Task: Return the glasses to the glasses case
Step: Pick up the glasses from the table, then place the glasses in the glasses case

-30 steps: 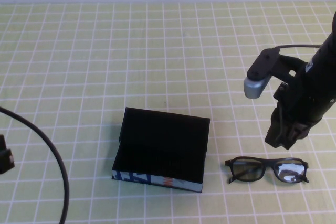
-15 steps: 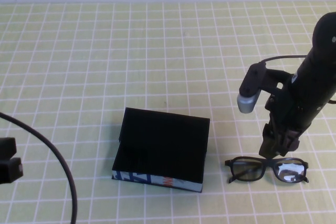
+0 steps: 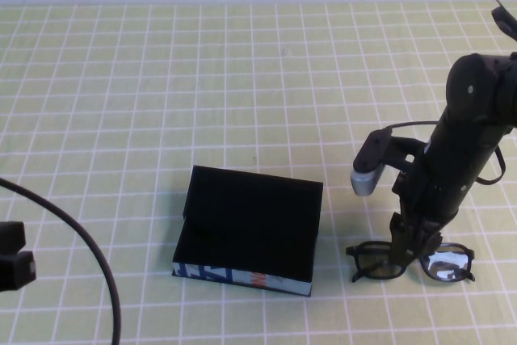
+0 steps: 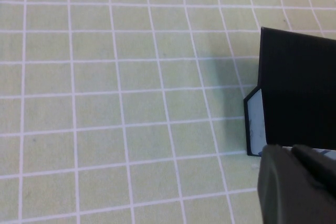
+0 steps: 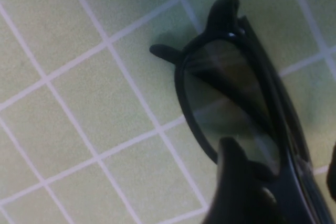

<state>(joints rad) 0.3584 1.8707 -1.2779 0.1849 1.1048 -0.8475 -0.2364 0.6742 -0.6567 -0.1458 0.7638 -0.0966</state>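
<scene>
Lower left of the high view: the left hand point(image 3: 12, 258) sits parked at the frame edge, a cable arcing past it; its fingers are shut, holding nothing. Lower centre: the glasses case point(image 3: 249, 230) rests on the checked desk point(image 3: 161, 86) with its lid open, blue-and-white front edge toward the camera, nothing inside. Lower right: over the last second the right hand point(image 3: 410, 241) has descended from above the glasses point(image 3: 410, 261) to their bridge. In the right wrist view one finger point(image 5: 236, 182) stands beside the lens with the frame point(image 5: 247, 103) between the jaws, not yet pinched; the hand is fairly wide open. Judged stage: approach complete, closing on the frame is next, then carrying leftward to the case.
</scene>
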